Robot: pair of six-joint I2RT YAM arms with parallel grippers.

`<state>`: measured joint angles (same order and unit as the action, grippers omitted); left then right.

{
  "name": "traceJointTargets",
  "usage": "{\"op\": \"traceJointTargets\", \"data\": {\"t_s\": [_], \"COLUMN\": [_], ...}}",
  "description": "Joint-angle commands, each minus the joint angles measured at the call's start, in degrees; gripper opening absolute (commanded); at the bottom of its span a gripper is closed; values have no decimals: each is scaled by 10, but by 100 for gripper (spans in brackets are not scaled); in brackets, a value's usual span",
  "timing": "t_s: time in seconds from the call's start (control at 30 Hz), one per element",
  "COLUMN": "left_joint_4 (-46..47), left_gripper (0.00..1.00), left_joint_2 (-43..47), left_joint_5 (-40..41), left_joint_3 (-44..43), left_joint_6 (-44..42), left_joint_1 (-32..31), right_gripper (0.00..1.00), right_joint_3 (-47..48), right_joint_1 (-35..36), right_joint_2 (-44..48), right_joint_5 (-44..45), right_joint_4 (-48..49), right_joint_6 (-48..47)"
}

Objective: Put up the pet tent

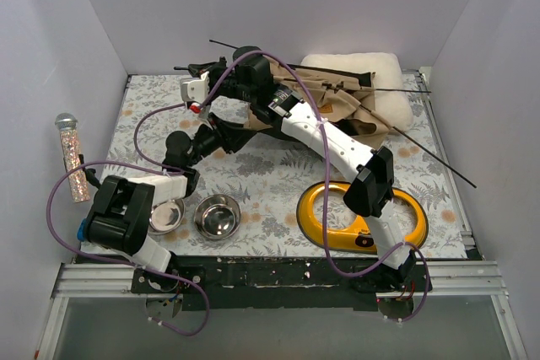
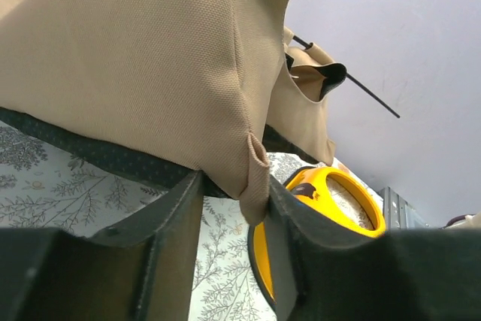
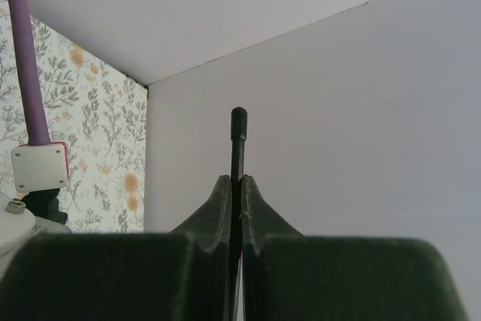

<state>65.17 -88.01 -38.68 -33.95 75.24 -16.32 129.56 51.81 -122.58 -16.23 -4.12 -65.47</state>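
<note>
From above, the pet tent [image 1: 337, 100] lies collapsed at the far side of the worktop [image 1: 270, 170], a heap of tan fabric with its right part resting on a cream cushion [image 1: 375, 69]. A thin black rod [image 1: 439, 158] juts out of the heap toward the right edge. Both arms stretch to the far middle, crossing over the heap's left end. A yellow oval bowl stand [image 1: 314, 208] sits near right, under the right arm. Two steel bowls [image 1: 218, 217] sit near left, side by side. A glittery toy microphone [image 1: 72, 153] leans at the left wall.

From the left wrist, the left gripper [image 2: 234, 186] is raised at the tent's edge. A folded corner of the tan cloth hangs down between its fingers [image 2: 176, 216]. One finger touches the fold, while a gap shows on the other side, so they stand apart and have not pinched it. The black lining runs along the hem well above the worktop.

From the right wrist, the right gripper [image 3: 237, 186] is clenched tight on a black rod, whose capped end sticks out just past the fingertips against the pale wall.
</note>
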Motion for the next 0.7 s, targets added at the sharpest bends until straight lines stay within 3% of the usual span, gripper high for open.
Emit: {"op": "traceJointTargets", "data": {"t_s": [0.0,0.07,0.13,0.4,0.47,0.6,0.67], "left_joint_4": [12,12,1,-174,-229,-333,-376], "left_gripper": [26,8,0,0,0,0,0], "left_joint_2": [-6,-1,16,148,165,197,208], "left_joint_5": [13,5,-2,-94,-144,-191,-190], "left_joint_3": [-7,-11,-8,-8,-22,-43,-55], "left_joint_6": [2,3,3,-164,-243,-410,-448], "left_joint_1": [-3,1,9,162,218,267,275], "right_gripper": [1,1,1,1,1,1,1], "right_joint_3": [18,17,12,6,10,9,11], "right_joint_1": [-6,-7,-7,-11,-11,-10,-9], "right_joint_2": [40,42,47,81,85,89,87], "right_joint_5": [8,6,1,-19,-25,-49,-64], "right_joint_4": [36,33,21,-110,-145,-221,-254], "right_joint_6": [-2,-3,-11,-64,-66,-56,-52]}}
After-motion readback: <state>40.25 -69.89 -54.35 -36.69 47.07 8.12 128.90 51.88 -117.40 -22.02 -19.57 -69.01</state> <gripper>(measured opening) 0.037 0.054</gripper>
